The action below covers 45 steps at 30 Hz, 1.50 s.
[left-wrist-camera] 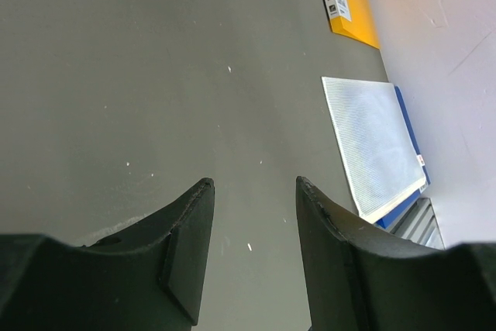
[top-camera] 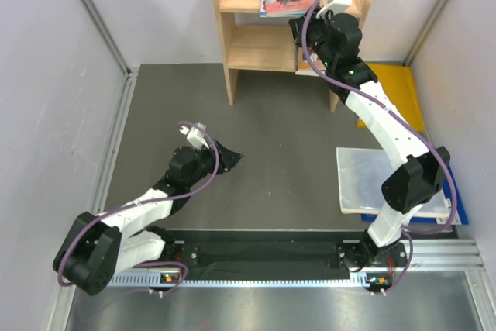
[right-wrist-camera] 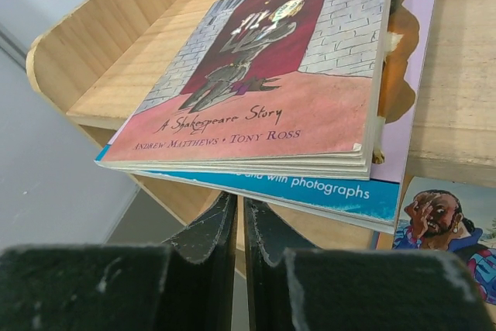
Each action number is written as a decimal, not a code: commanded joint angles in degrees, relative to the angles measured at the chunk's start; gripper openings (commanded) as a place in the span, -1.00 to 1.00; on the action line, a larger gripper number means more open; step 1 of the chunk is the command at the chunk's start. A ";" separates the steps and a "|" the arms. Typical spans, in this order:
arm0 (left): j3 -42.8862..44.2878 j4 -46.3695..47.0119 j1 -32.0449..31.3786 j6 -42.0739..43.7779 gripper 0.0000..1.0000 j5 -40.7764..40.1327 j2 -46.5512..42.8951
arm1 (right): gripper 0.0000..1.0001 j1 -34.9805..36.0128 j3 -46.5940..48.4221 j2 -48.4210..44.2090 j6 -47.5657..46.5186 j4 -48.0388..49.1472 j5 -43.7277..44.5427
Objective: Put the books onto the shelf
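- right tool (right-wrist-camera: pixel 240 207): clenched with nothing between its fingers; it hangs just in front of and below the front edge of the shelf's (right-wrist-camera: pixel 124 75) top tier
- directly above it a pink-covered book (right-wrist-camera: pixel 256 106) lies flat on a light blue book (right-wrist-camera: pixel 325 191); both rest on the top tier and jut a little over its front edge
- lower, at the right, a book with a bearded face (right-wrist-camera: pixel 446 222) shows; it seems to lie on the lower tier
- left tool (left-wrist-camera: pixel 252 187): released and empty, well apart from the shelf above the bare grey surface (left-wrist-camera: pixel 116 75)
- further right lie a yellow folder (left-wrist-camera: pixel 349 1) and a ribbed plastic sheet (left-wrist-camera: pixel 372 141); a dark blue folder (left-wrist-camera: pixel 399 211) peeps out from under the sheet
- judgement: most of the task looks done; at least three books are shelved; I see no other book left to fetch
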 commanded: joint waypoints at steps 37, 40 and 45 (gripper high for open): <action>12.64 -12.55 -0.23 10.85 0.02 -3.00 -3.25 | -0.80 -0.93 -1.21 -10.05 -17.35 6.17 12.67; 11.85 -12.73 -0.23 10.76 0.02 -3.44 -4.31 | -0.81 -1.20 0.73 -8.46 -17.17 5.55 12.40; 11.06 -13.26 -0.23 10.85 0.03 -3.70 -5.19 | -0.81 -1.37 2.22 -6.79 -16.65 4.77 12.05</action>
